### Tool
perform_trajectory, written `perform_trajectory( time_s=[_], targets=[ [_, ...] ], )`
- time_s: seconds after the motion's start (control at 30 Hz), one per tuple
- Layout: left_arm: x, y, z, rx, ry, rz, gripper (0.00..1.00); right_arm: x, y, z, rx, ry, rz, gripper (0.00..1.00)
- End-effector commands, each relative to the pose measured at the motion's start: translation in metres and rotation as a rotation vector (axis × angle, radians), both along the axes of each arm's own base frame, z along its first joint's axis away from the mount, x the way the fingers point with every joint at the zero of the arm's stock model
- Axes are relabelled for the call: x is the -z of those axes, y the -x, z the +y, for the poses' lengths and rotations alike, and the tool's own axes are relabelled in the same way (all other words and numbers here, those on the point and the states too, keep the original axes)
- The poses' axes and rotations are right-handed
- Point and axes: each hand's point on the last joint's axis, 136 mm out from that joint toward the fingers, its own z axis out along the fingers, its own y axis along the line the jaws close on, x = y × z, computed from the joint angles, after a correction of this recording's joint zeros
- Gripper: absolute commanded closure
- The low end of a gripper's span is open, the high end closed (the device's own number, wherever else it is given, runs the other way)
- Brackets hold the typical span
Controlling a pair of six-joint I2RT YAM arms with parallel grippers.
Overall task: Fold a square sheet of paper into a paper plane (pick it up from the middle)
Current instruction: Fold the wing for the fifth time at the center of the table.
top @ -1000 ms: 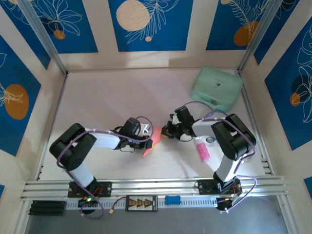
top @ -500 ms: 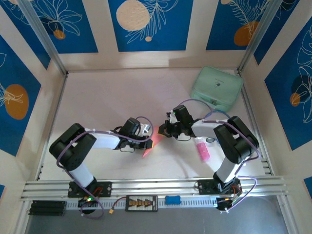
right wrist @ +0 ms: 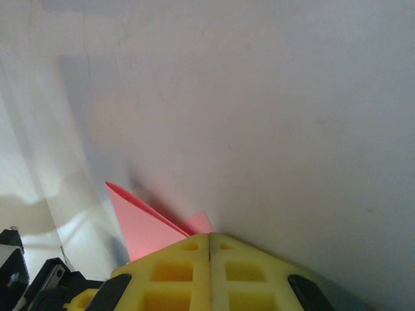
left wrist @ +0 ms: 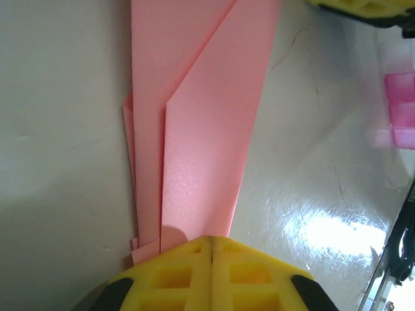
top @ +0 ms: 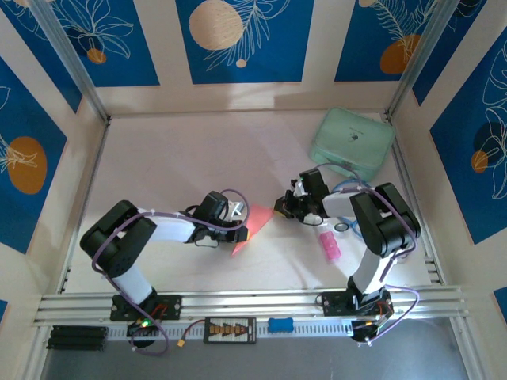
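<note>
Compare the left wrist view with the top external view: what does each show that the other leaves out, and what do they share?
Left wrist view: the folded paper's overlapping layers and diagonal fold edges, and the left gripper's yellow tips shut together at its near end. I cannot tell whether they are pinching or just pressing.
Top external view: the mint-green case at the far right, and the whole right gripper close to the paper's far tip.
Shared: the salmon-pink paper lying on the table, with the bright-pink stick off to its right.
</note>
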Motion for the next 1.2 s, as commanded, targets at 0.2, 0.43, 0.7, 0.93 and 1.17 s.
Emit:
perform_trajectory(
  time_s=[0.2, 0.43, 0.7, 0.93, 1.17],
  targets=[
    [0.023, 0.017, 0.017, -0.078, -0.086, 0.141, 1.00, -0.039, 0.044, 0.027, -0.060, -0.003, -0.063, 0.88],
    [0.011, 0.002, 0.006, -0.198, -0.011, 0.133, 0.98, -0.023, 0.068, 0.051, -0.069, -0.012, -0.005, 0.87],
    [-0.008, -0.002, 0.006, -0.234, 0.005, 0.070, 0.87, -0.009, 0.071, 0.059, -0.107, 0.006, 0.022, 0.88],
    [-0.034, -0.001, 0.017, -0.232, -0.007, -0.008, 0.80, -0.004, 0.073, 0.063, -0.123, 0.014, 0.030, 0.88],
    [-0.043, -0.005, 0.051, -0.228, -0.142, -0.097, 0.69, -0.010, 0.076, 0.056, -0.105, 0.047, 0.025, 0.88]
  ],
)
